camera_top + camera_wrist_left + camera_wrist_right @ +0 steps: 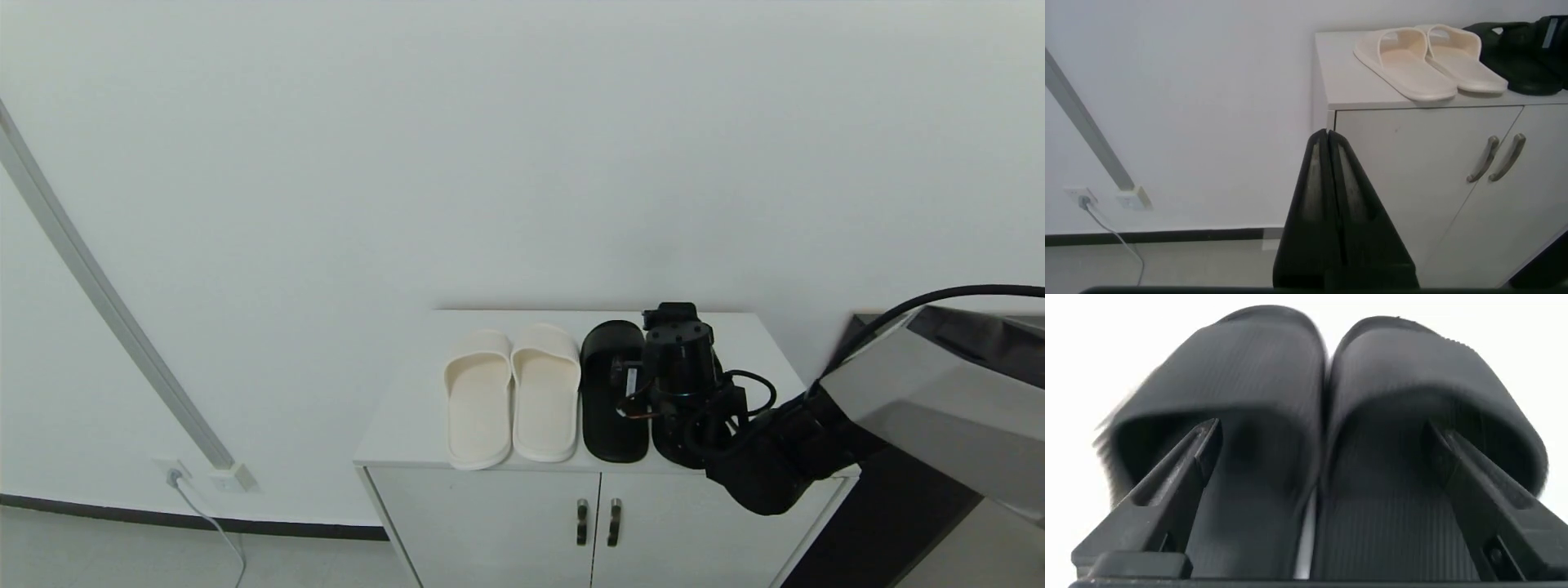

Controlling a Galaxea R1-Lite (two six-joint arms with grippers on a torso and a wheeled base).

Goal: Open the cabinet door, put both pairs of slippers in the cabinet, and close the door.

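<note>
1. Right gripper – open, jaws spread wide. One finger sits over each slipper of the black pair, tips at the strap openings. Nothing clamped.
2. Head view: that gripper is down on the right end of the cabinet top and covers most of the right black slipper.
3. Left gripper – shut, fingers pressed flat together, holding nothing. It hangs in front of the cabinet's left side, above the level of the top.
4. Black pair lies side by side, touching, toes toward the wall.
5. White pair lies just left of the black pair, same orientation, heels near the front edge.
6. Cabinet doors are both closed – the two handles stand side by side at the centre seam.
7. On the wall to the left there's a socket with a cable plugged in and a grey conduit running diagonally down to it.
</note>
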